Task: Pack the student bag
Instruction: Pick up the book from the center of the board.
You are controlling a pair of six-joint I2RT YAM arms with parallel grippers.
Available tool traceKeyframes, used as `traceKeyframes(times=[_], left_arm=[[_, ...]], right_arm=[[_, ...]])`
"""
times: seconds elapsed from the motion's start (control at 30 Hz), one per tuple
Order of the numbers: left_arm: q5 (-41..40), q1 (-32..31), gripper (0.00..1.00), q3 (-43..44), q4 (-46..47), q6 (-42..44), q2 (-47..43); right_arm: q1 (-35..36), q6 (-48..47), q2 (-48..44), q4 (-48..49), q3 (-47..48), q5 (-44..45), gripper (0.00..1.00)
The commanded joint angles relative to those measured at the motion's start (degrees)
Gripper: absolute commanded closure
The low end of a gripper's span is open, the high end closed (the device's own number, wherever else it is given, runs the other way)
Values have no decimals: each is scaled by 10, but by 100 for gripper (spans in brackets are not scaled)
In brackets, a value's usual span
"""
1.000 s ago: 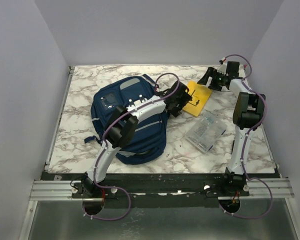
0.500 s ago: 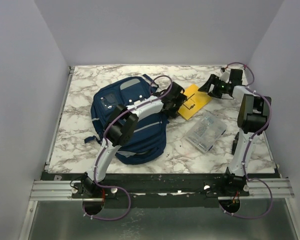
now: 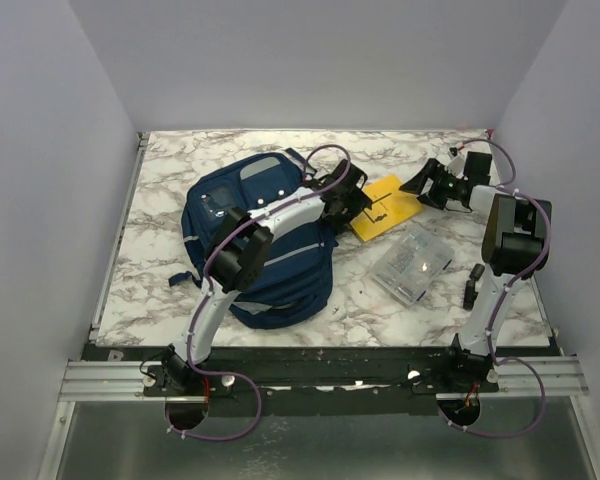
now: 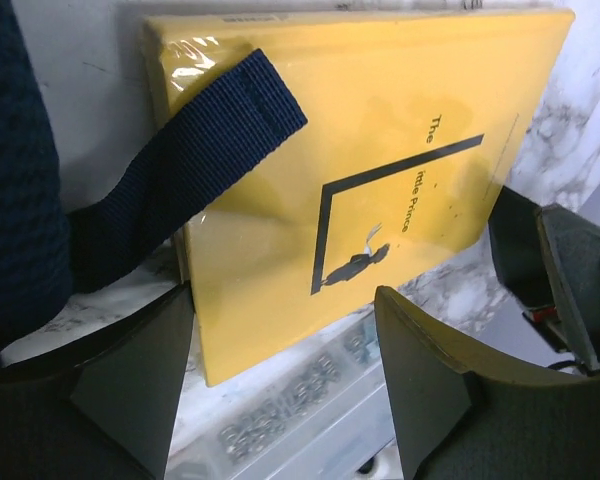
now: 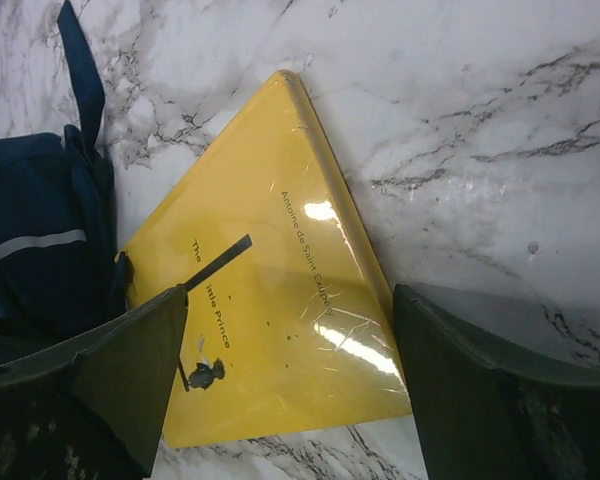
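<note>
**Both claws spread on either side of a yellow book beside the navy bag**

You are looking down at a white marble table [image 3: 160, 200]. The student bag [image 3: 290, 275], a large navy backpack with pale grey stripes, lies on the left half of the table with its front pockets facing up. Your left arm reaches across the bag. The left gripper [image 4: 282, 297] is past the bag's right edge, its fingers spread with nothing between them, pointing at a yellow book [image 3: 388, 208]. The book, glossy and titled "The Little Prince", sits just beside the bag. One navy strap [image 4: 190, 150] of the bag lies across a corner of its cover. Your right gripper [image 5: 290, 297] faces the book from the far right side, its fingers also spread wide and holding nothing. A clear plastic box [image 3: 410, 263] lies on the marble just nearer to you than the book, apart from the bag.
</note>
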Motion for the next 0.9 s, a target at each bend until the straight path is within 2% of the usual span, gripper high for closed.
traceKeyframes(times=[0.0,0.4,0.6,0.87], left_arm=[[14,-21,28,33,65,65,-81],[46,-30,29,54,37,106,-106],[19,-33,28,-29,40,121,-166],[-36,-29,28,-187,43,146,-277]], right_arm=[[28,73,-24,-4,-44,-110,17],[46,86,-47,18,-90,-84,19],[97,85,-50,26,-104,-82,19],[161,101,-84,56,-156,-71,20]])
